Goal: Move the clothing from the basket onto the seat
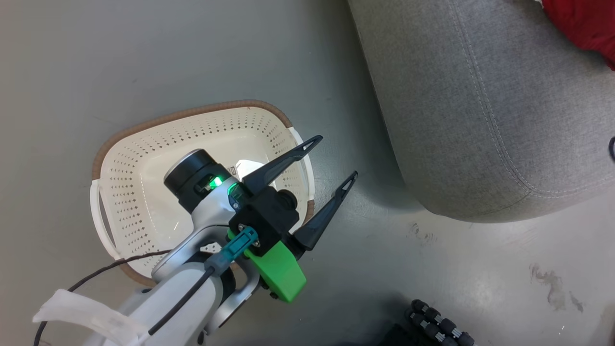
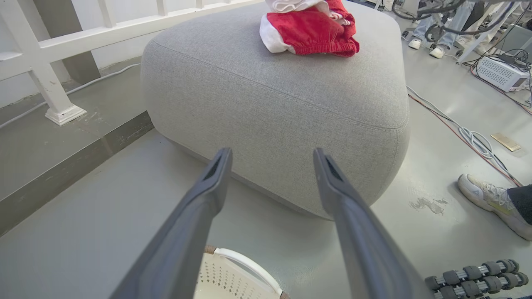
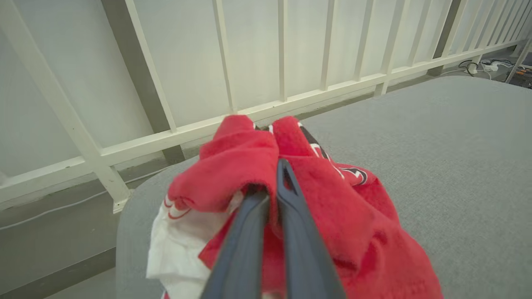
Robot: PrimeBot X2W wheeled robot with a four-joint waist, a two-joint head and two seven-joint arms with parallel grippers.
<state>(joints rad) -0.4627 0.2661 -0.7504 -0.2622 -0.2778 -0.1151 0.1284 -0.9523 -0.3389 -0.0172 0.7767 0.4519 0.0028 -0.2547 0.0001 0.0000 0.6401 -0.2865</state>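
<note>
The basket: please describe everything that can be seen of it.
The basket is cream plastic with rows of small holes, a brown woven-look rim and white side handles. A label lies on its bottom. It stands upright on the grey floor, near the seat but apart from it. What shows of its inside is empty. The left arm reaches over it and hides part; the open left end effector pokes past the rim, seemingly not touching.

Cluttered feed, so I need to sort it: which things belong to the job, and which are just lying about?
Job: clothing on the seat, gripped by the shut right gripper; basket; open left gripper.
Lying about: floor cables, roller bars, railing, a person's shoe.
</note>
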